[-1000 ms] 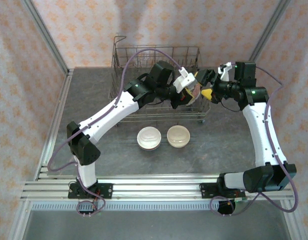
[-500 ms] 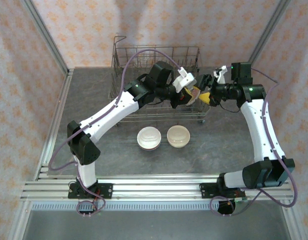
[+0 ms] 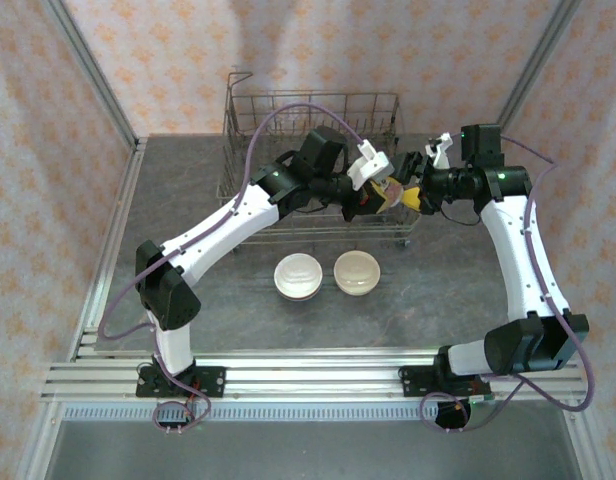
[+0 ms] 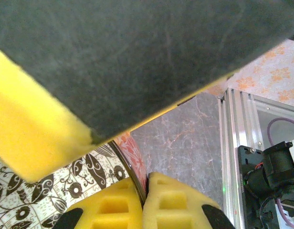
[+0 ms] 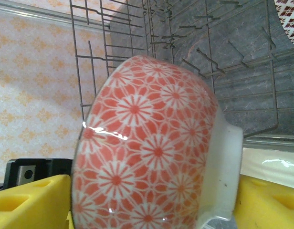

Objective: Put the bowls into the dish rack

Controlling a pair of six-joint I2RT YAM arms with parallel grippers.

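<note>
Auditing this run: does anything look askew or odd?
Only the patterned bowl: it hangs tilted on edge over the dish rack, rim pinched in the left pincer, the right pincer straddling it. Nothing spilled or broken.

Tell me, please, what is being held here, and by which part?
The patterned bowl, pinched at its rim by the shut left gripper. The right gripper straddles its body and foot; whether it grips cannot be told.

We see the patterned bowl over the grey wire dish rack: red-orange outside with white daisy-like flowers, a plain white foot, and black leaves on white inside. In front of the rack, a whitish bowl and a cream bowl sit on the dark grey marbled table.
</note>
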